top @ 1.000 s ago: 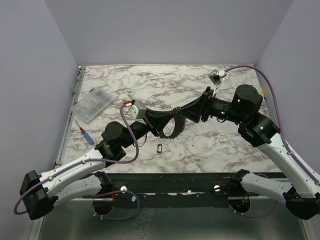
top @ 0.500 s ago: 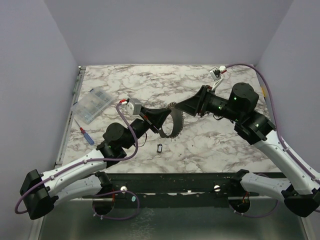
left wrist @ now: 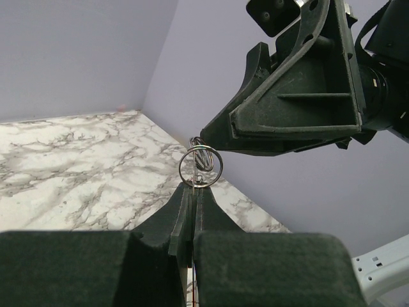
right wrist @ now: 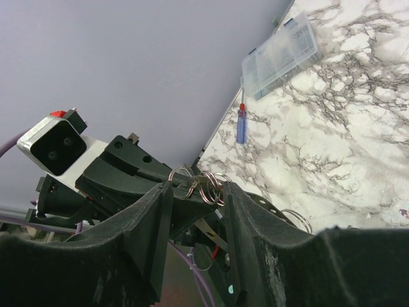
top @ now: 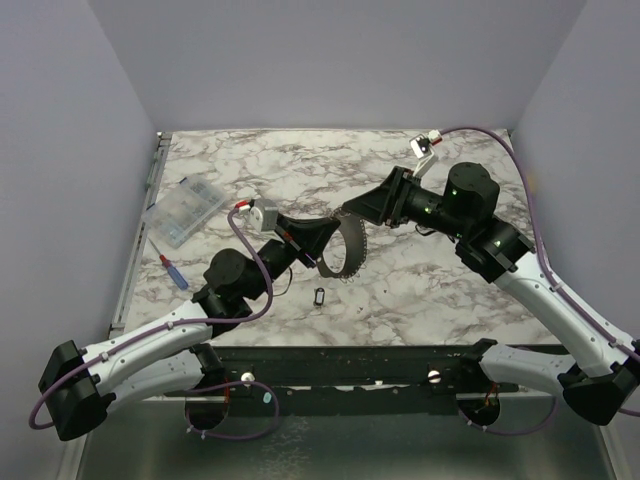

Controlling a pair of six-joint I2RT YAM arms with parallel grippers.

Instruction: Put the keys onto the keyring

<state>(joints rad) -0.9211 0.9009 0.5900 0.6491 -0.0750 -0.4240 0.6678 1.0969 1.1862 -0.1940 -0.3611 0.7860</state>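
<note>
Keyring (left wrist: pixel 200 167) clamped in left gripper (left wrist: pixel 193 192), mid-air; right gripper (right wrist: pixel 195 190) straddles it, jaws apart. Key (top: pixel 319 297) lies untouched on table (top: pixel 420 290), near side. Likely regrip step; next needs right jaws closing squarely.

Left gripper (left wrist: pixel 193 192) raised, jaws shut — right gripper (right wrist: pixel 198 190) tip-to-tip
</note>
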